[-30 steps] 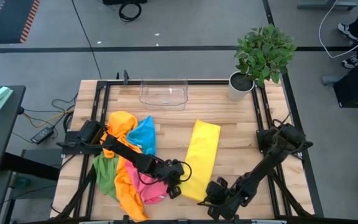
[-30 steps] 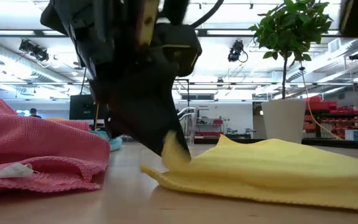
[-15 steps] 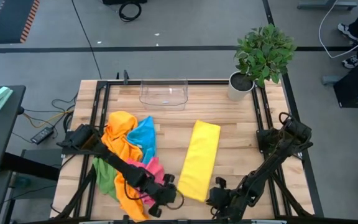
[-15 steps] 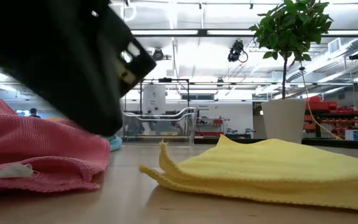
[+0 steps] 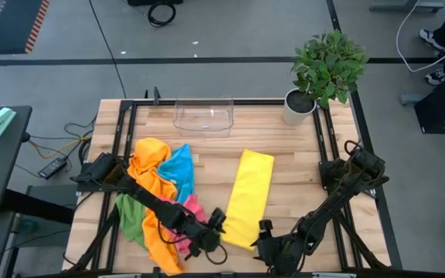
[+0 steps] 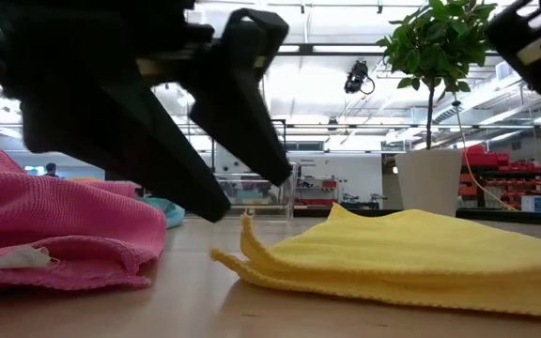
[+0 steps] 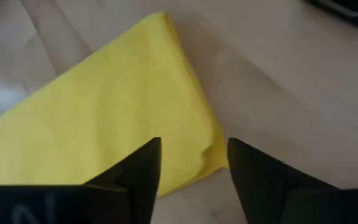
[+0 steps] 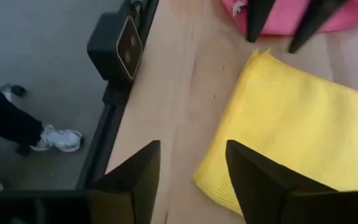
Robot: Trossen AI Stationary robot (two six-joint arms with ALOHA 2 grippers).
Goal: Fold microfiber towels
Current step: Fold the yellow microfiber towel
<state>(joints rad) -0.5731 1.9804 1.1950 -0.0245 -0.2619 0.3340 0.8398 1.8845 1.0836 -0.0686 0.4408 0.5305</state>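
A yellow microfiber towel (image 5: 251, 193) lies on the table as a long folded strip, its near end (image 6: 252, 258) showing several layers. My left gripper (image 5: 218, 222) hovers open just above the strip's near left corner (image 7: 207, 155); its two dark fingers (image 6: 205, 192) stand apart over the table. Off the strip's near right corner (image 8: 225, 180), my right gripper (image 5: 263, 230) is open too and holds nothing. A heap of orange (image 5: 149, 158), blue (image 5: 180, 170), pink (image 6: 54, 225) and green (image 5: 130, 216) towels rests on the table's left half.
A clear plastic tray (image 5: 203, 116) stands at the far edge and a potted plant (image 5: 327, 66) at the far right corner. Black frame rails (image 5: 126, 131) run along the table's sides. A person's shoe (image 8: 55, 140) shows on the floor beyond the right edge.
Both grippers have opened and let go of the yellow towel's near end, which now lies flat on the table. Both have risen a little and rolled about their wrists. The left one first drew back toward the near edge, then came back over the towel's corner.
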